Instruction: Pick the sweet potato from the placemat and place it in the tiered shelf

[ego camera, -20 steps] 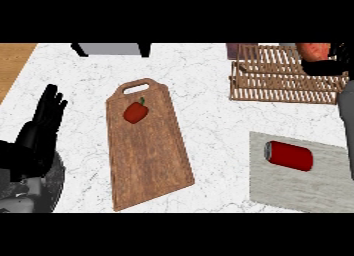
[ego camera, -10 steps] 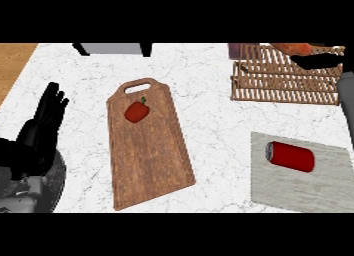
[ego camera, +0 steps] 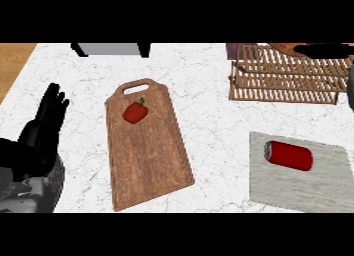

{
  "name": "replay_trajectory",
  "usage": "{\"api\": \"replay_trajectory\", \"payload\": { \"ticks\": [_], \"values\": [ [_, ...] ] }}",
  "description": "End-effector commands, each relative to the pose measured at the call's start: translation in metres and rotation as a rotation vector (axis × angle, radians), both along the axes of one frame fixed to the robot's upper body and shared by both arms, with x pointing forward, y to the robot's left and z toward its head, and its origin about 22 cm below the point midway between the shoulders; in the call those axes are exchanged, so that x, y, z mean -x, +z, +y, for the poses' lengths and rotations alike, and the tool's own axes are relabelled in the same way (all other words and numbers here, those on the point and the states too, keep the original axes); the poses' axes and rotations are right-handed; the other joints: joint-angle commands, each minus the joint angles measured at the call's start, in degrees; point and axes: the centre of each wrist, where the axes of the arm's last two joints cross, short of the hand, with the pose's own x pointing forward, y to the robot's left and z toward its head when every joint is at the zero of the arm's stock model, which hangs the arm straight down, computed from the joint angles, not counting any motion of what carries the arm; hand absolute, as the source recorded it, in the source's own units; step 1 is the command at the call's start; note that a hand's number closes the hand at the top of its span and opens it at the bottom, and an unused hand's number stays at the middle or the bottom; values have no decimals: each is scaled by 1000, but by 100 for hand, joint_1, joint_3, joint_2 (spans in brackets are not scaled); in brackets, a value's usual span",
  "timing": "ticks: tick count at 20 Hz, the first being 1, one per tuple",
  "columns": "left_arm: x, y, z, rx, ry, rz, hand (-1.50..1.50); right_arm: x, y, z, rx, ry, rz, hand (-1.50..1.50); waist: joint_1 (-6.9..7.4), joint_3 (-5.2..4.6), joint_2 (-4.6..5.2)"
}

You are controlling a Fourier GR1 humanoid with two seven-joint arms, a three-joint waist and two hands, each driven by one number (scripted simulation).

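Observation:
The orange-brown sweet potato (ego camera: 281, 47) shows at the picture's top right, over the back of the wooden tiered shelf (ego camera: 283, 80). My right hand (ego camera: 324, 50) reaches in from the right edge and is curled on the potato, hiding most of it. The grey placemat (ego camera: 313, 187) lies at the lower right and carries only a red can (ego camera: 288, 155) on its side. My left hand (ego camera: 43, 125) rests open at the left edge, fingers up, holding nothing.
A long wooden cutting board (ego camera: 150, 160) lies in the middle with a red bell pepper (ego camera: 135, 112) near its handle. A grey box with dark sides (ego camera: 110, 48) stands at the counter's back edge. Wooden floor shows beyond the counter's left edge.
My right hand has carried the sweet potato leftward along the shelf's back, more slowly in the last half second. The left hand has stayed put.

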Motion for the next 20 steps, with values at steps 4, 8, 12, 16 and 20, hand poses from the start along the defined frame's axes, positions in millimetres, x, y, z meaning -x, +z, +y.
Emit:
{"api": "replay_trajectory", "payload": {
  "ticks": [4,8,12,16,20],
  "values": [
    [-5,4,7,1,17,15,0,11,23,-24,-116,-88,-99,-150,-99,-3,-33],
    [5,-7,11,-5,11,14,0,33,55,-67,-145,-181,-115,-150,-155,-7,-57],
    [4,-7,23,12,20,26,0,68,48,-113,-194,-263,-92,-150,-164,-6,-47],
    [17,-8,4,7,18,26,0,120,60,-167,-174,-245,-74,-150,-173,-2,-54],
    [15,3,11,-3,27,1,0,149,50,-182,-197,-219,-66,-150,-115,-2,-34]
  ]
}}
